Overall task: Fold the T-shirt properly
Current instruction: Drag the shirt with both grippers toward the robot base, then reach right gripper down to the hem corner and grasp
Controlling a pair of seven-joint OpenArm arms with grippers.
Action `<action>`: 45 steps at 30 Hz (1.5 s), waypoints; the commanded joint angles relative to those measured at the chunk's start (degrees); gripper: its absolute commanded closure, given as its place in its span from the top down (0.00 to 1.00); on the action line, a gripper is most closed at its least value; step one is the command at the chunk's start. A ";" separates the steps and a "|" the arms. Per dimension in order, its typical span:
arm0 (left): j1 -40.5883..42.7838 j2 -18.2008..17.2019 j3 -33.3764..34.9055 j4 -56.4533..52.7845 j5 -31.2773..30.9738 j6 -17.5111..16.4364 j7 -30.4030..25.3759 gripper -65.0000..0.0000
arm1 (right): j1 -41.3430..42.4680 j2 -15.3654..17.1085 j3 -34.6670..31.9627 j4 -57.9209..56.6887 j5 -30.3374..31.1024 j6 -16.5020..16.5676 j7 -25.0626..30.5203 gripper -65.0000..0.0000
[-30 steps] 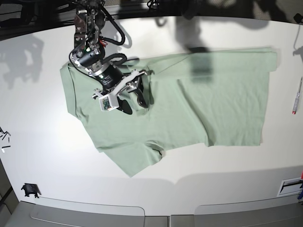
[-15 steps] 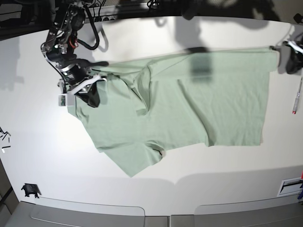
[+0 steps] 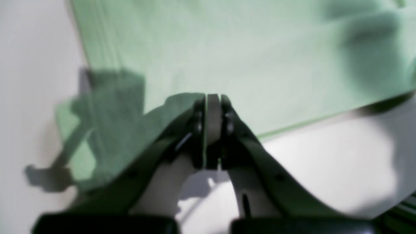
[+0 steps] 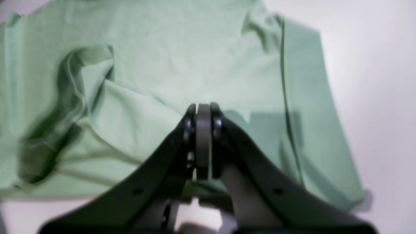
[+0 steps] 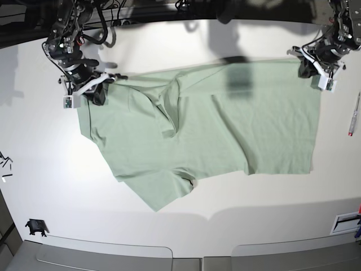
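A pale sage-green T-shirt lay spread across the middle of a white table in the overhead base view, its body reaching from the left third of the frame to the right third. A short sleeve pointed toward the lower centre, and a raised crease ran through the fabric left of centre.

At the upper left of the base view, the right gripper sat at the shirt's top left corner. In the right wrist view its dark claw was pressed together, tips at the cloth, with rumpled folds to the left of the frame. Whether fabric was caught between the tips could not be told.

At the upper right of the base view, the left gripper sat at the shirt's top right corner. In the left wrist view its claw was also pressed together, right at the shirt's edge, with green cloth filling the upper frame and bare table to the lower right. A pinch on the fabric could not be confirmed there either.

A pen lay on the table at the right edge of the base view, apart from the shirt. Small dark bits rested near the lower left corner.
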 commanded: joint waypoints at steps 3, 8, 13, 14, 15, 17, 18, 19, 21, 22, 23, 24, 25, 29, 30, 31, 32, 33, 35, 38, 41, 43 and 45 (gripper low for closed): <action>-0.66 -1.01 -0.35 -3.52 -0.79 0.02 -0.87 0.00 | 0.24 0.66 0.13 -4.66 0.24 0.28 2.05 0.00; 1.09 -1.01 -0.35 -3.45 -2.86 -0.02 5.29 0.00 | -0.68 0.66 0.15 -10.88 0.55 0.28 0.22 0.00; 4.50 -1.16 -1.05 -1.70 -2.82 -0.02 5.73 0.00 | -5.20 1.38 0.15 -10.78 2.14 0.52 -0.39 0.00; 5.22 -1.18 -1.38 -1.57 -2.80 -0.02 5.70 0.00 | -6.36 1.73 0.15 -10.69 2.75 0.52 -0.46 0.00; 5.88 -1.14 -1.95 -1.40 -2.84 -0.02 5.73 0.00 | -7.50 2.10 0.15 -10.62 3.54 0.52 -0.63 0.00; 7.43 -1.18 -3.19 -1.03 -2.84 -0.02 5.73 0.00 | -9.60 2.99 0.28 -10.58 5.35 0.52 -1.44 0.00; 8.22 -1.16 -3.82 -0.83 -2.84 0.00 5.73 0.00 | -10.62 3.37 0.35 -10.51 5.99 0.52 -1.73 0.00; 8.98 -1.16 -4.46 -0.63 -2.84 -0.02 5.73 0.00 | -11.58 3.69 0.48 -10.43 6.56 0.52 -1.95 0.00; 10.51 -1.16 -5.62 -0.20 -3.28 -0.02 5.75 0.00 | -13.49 4.22 0.76 -10.03 7.23 0.85 -2.36 0.00; 11.32 -1.16 -6.21 -0.13 -3.93 -0.02 5.75 0.00 | -14.43 4.46 0.90 -9.68 7.21 0.96 -2.45 0.00; 12.04 -1.16 -6.82 -0.13 -4.70 -0.02 5.84 0.00 | -15.30 4.46 1.16 -9.25 7.21 1.05 -2.58 0.00; 12.66 -1.16 -7.32 -0.13 -5.51 -0.02 6.01 0.00 | -16.15 4.44 1.51 -8.70 7.23 1.09 -2.80 0.00; 13.33 -1.16 -7.80 -0.13 -5.90 -0.02 6.01 0.00 | -16.87 4.44 1.79 -8.15 7.26 1.09 -2.99 0.00; 15.56 -1.14 -9.01 -0.13 -5.86 -0.02 6.01 0.00 | -19.69 4.44 3.30 -5.79 9.64 1.09 -4.61 0.00; 15.85 -1.16 -9.03 -0.13 -5.84 -0.02 5.90 0.00 | -20.31 4.44 3.74 -5.22 10.71 1.09 -4.90 0.00; 15.87 -1.11 -9.11 -0.13 -5.84 -0.04 5.92 0.00 | -20.83 4.44 4.22 -4.83 11.67 1.09 -5.14 0.00; 15.85 -1.14 -9.11 -0.13 -5.84 -0.02 5.90 0.00 | -21.11 4.44 4.61 -4.46 12.76 1.09 -5.35 0.00; 15.69 -1.16 -9.11 -0.13 -5.84 -0.04 5.81 0.00 | -21.40 4.42 5.07 -4.26 13.44 1.09 -5.55 0.00; 15.52 -1.16 -9.29 -0.13 -5.84 -0.02 5.42 0.00 | -21.38 4.44 5.81 -4.24 14.99 1.09 -6.27 0.00; 15.50 -1.16 -9.31 -0.13 -5.81 -0.04 3.98 0.00 | -21.35 4.44 6.78 -4.22 18.38 1.09 -6.29 0.00; 15.50 -1.16 -9.33 -0.13 -5.84 -0.02 1.84 0.00 | -21.38 4.44 7.80 -3.52 23.34 1.09 -6.45 0.00; 15.50 -1.16 -9.33 -0.13 -5.84 -0.02 -0.22 0.00 | -21.35 4.42 8.66 -2.38 24.92 1.11 -6.45 0.00; 15.10 -1.16 -9.33 0.15 -5.84 -0.07 -0.48 0.00 | -21.35 4.44 9.66 -0.42 24.94 1.14 -6.43 0.00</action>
